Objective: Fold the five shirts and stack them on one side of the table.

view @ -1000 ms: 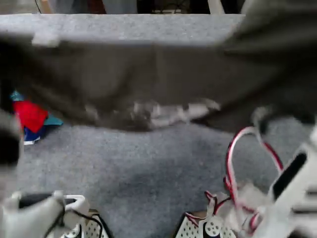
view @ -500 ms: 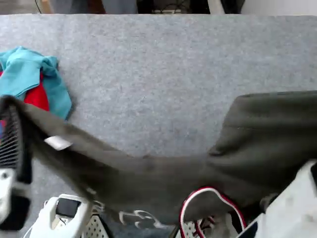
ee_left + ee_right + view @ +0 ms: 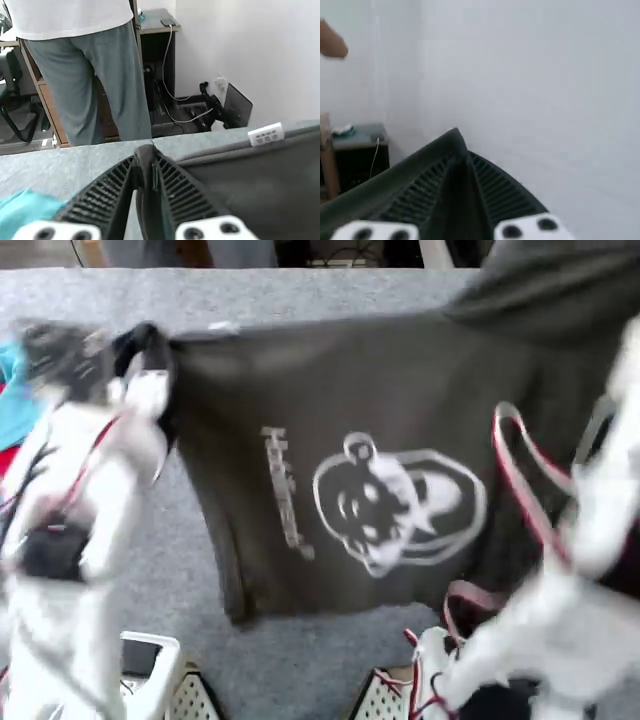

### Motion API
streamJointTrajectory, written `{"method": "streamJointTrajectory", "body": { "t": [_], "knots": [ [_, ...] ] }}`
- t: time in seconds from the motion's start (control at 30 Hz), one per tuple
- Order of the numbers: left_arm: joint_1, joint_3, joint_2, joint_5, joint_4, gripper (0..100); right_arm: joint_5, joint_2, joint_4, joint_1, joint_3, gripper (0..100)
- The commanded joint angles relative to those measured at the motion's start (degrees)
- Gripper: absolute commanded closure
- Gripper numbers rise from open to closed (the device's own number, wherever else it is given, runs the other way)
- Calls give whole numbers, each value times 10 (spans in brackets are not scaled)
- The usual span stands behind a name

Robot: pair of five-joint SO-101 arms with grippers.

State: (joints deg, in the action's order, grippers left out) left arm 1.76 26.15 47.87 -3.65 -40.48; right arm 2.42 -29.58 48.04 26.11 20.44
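Since half a second ago you've swung the dark grey shirt [image 3: 400, 380] up from its sag along the table's near edge, and it now hangs spread wide between both arms. Your left gripper [image 3: 145, 160] has its jaws pressed together on a pinch of the shirt's upper hem, not far from the white care label [image 3: 265, 134]. Your right gripper [image 3: 457, 157] is likewise clamped tight on a fold of the same dark cloth. Between them the shirt is stretched in the air above the table [image 3: 300, 670], from near the far left corner across to the right edge. Its white printed graphic [image 3: 395, 500] faces the overhead camera. A teal shirt [image 3: 6, 400] lies bunched at the table's left edge.
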Motion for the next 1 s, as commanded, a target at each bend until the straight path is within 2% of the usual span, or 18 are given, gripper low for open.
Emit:
{"method": "streamJointTrajectory", "body": {
  "t": [0.0,0.07,0.2,0.33,0.43,0.5,0.63,0.7,0.83,0.97],
  "knots": [
    [-10,95,-77,-4,309,971,19,44,-148,-29,-146,986],
    [-10,61,-151,-4,344,971,19,86,-236,-29,-190,986],
    [-32,-89,-320,0,331,971,18,196,-341,-30,-183,986],
    [-38,-255,-445,18,249,971,16,325,-353,-44,-80,986],
    [-36,-340,-484,23,159,971,18,415,-344,-51,18,986],
    [-34,-362,-491,24,110,971,18,459,-291,-54,83,986],
    [-34,-341,-492,20,47,971,27,516,-99,-67,188,984],
    [-34,-313,-497,20,29,971,75,541,8,-83,219,981],
    [-44,-222,-495,20,45,971,154,588,207,-117,249,980],
    [-65,-152,-496,24,77,971,173,625,334,-131,255,963]
  ]
}}
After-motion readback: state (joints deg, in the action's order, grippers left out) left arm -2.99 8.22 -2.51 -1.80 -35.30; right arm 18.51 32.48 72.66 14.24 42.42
